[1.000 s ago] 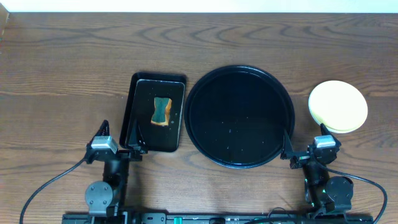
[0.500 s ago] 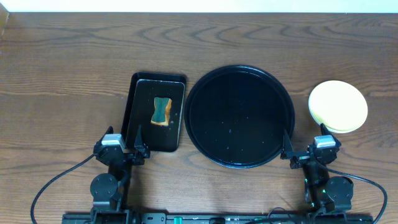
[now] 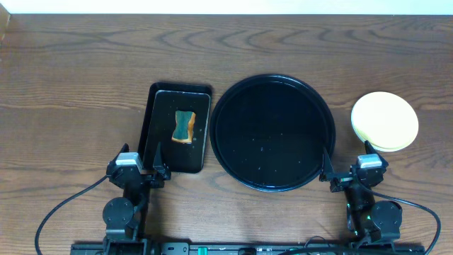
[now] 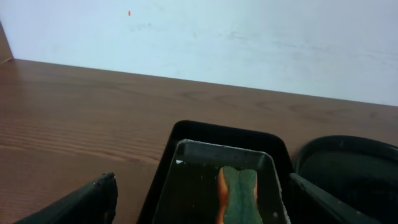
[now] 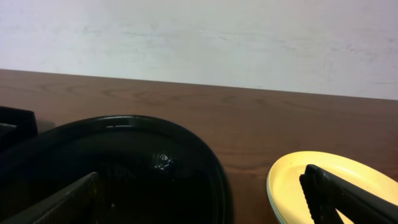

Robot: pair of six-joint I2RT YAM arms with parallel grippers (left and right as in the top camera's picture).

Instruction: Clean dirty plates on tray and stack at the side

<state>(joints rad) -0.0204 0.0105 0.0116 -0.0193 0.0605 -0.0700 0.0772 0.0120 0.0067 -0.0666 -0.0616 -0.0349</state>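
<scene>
The round black tray (image 3: 272,132) sits mid-table with nothing on it; it also shows in the right wrist view (image 5: 124,168). The plates (image 3: 384,120) stand in one stack on the bare wood right of the tray, pale yellow on top, paler rims beneath; the stack also shows in the right wrist view (image 5: 292,186). My left gripper (image 3: 139,168) is open and empty at the near end of the rectangular tray. My right gripper (image 3: 351,172) is open and empty near the front edge, between the round tray and the stack.
A smaller rectangular black tray (image 3: 150,127) lies left of the round tray and holds a green and orange sponge (image 3: 185,126), seen in the left wrist view (image 4: 239,196). Bare wood tabletop (image 3: 71,92) lies all around. A white wall rises behind the table.
The left gripper has shifted a little to the right, toward the rectangular tray's near end, and then held still. The right arm, plates and trays have not moved.
</scene>
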